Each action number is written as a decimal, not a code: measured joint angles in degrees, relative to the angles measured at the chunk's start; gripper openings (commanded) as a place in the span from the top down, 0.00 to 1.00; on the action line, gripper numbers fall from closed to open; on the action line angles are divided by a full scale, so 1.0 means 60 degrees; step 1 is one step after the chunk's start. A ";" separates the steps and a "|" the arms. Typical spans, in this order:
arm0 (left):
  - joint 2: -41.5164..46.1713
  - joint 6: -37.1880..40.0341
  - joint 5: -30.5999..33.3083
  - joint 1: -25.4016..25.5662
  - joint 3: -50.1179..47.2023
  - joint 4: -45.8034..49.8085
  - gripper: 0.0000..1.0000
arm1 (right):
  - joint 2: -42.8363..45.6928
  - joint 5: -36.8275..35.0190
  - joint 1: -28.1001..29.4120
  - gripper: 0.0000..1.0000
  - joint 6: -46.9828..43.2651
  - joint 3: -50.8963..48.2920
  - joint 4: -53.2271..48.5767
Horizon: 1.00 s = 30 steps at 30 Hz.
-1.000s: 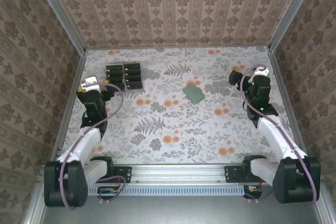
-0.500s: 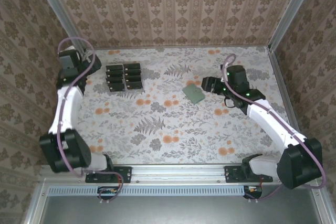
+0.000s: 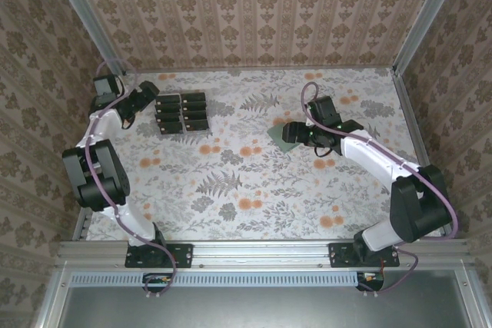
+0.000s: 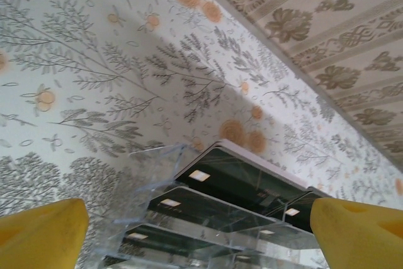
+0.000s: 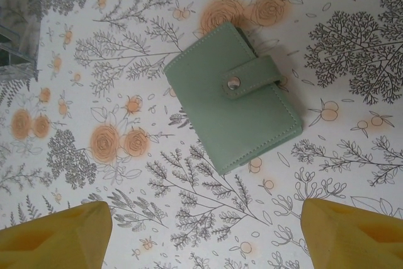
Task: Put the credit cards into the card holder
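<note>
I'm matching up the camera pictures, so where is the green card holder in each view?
Top external: card holder, right of centre.
Left wrist: faces the clear card rack instead.
Right wrist: card holder at centre, flap snapped shut.
Shared landmark: card rack, upper left in top external, top-left corner in right wrist.

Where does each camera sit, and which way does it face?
Top external: above and behind, looking down at the table; both arms show.
Left wrist: on the left arm, aimed low at racked credit cards; yellow fingertips show.
Right wrist: on the right arm, looking down on the card holder; yellow fingertips show.
Shared: card holder, in top and right wrist.
</note>
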State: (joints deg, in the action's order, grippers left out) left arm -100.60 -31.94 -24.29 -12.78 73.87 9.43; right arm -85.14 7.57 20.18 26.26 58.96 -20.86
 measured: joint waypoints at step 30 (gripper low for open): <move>-0.2051 -0.1526 -0.0637 0.0820 -0.0182 -0.3486 0.00 | 0.0164 -0.0262 -0.0011 0.19 -0.0164 -0.0029 -0.0288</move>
State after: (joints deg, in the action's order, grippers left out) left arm -112.90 -41.10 -28.12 -7.86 72.77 -11.49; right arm -84.16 6.00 20.12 25.28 58.78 -22.59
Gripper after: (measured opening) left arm 0.997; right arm 0.807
